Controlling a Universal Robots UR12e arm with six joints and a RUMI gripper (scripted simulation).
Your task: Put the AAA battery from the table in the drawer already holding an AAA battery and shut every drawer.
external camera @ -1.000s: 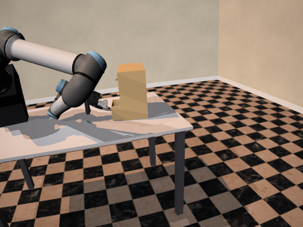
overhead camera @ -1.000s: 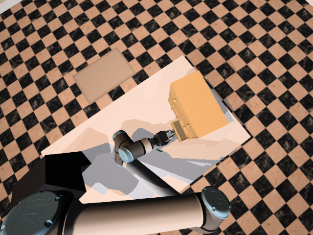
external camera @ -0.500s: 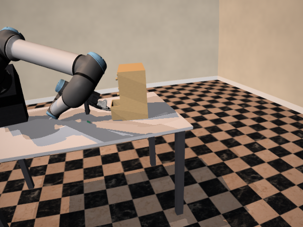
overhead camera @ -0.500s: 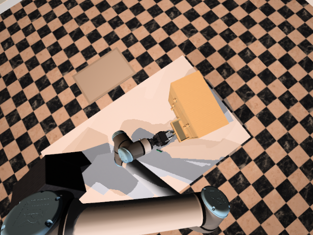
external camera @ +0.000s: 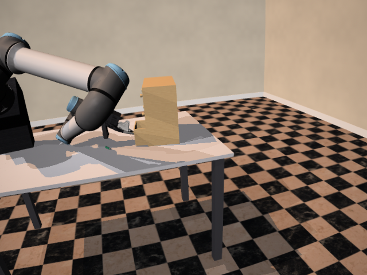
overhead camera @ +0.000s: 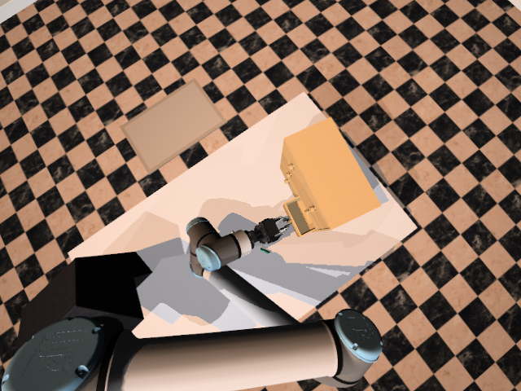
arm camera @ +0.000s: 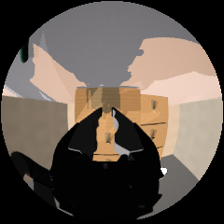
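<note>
Green battery [overhead camera: 264, 250] [external camera: 108, 147] [arm camera: 24, 52] on desk [overhead camera: 235, 181] [external camera: 204, 150], outside open drawer [overhead camera: 299, 217] [external camera: 140, 128]. Likely light, rigid, prone to roll; best gripped mid-barrel. Pincer [overhead camera: 289, 222] [external camera: 133, 132] [arm camera: 106, 107] nearly closed at drawer front; grip on knob cannot be told.

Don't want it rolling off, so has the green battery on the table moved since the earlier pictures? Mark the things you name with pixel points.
No, the battery [overhead camera: 264, 250] [external camera: 107, 147] [arm camera: 23, 52] shows no visible shift against the table edge [overhead camera: 380, 252] [external camera: 178, 164].
</note>
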